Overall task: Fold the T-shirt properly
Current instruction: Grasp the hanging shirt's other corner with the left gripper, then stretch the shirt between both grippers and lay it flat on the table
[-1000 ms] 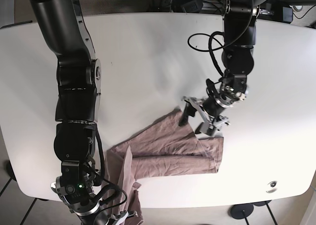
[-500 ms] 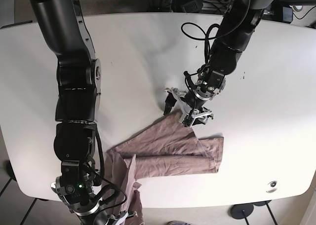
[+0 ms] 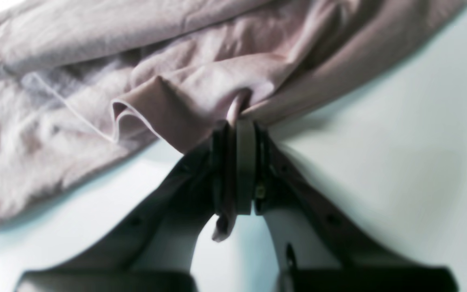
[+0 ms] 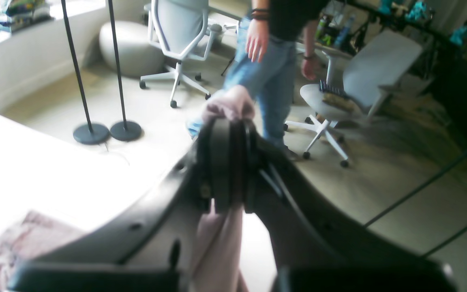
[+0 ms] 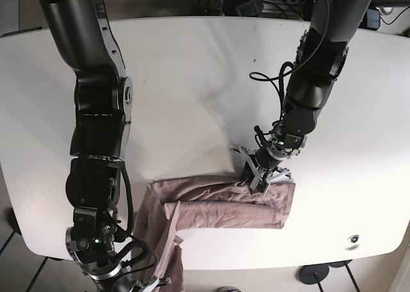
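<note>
The mauve T-shirt [image 5: 218, 205] lies bunched in a long band on the white table [image 5: 192, 81] near its front edge. One end is held up high above the table at the lower left. My left gripper [image 5: 262, 175] is shut on a fold of the shirt's upper edge near its right end. The left wrist view shows the fingertips [image 3: 245, 134] pinching that fabric [image 3: 136, 81]. My right gripper [image 5: 138, 282] is high above the table's front edge, shut on the raised end. The right wrist view shows the right gripper [image 4: 227, 125] with fabric [image 4: 229, 103] between its fingers.
A small round fitting [image 5: 351, 241] sits on the table's front right corner. Cables and gear [image 5: 250, 4] lie behind the far edge. Off the table, a person in jeans [image 4: 266, 73], office chairs [image 4: 176, 32] and two stand bases [image 4: 108, 132] show in the right wrist view.
My left gripper went from open to shut on the shirt's raised upper corner and moved down-right with it. The shirt's peak is gone and it lies flatter. The right arm barely moved.
</note>
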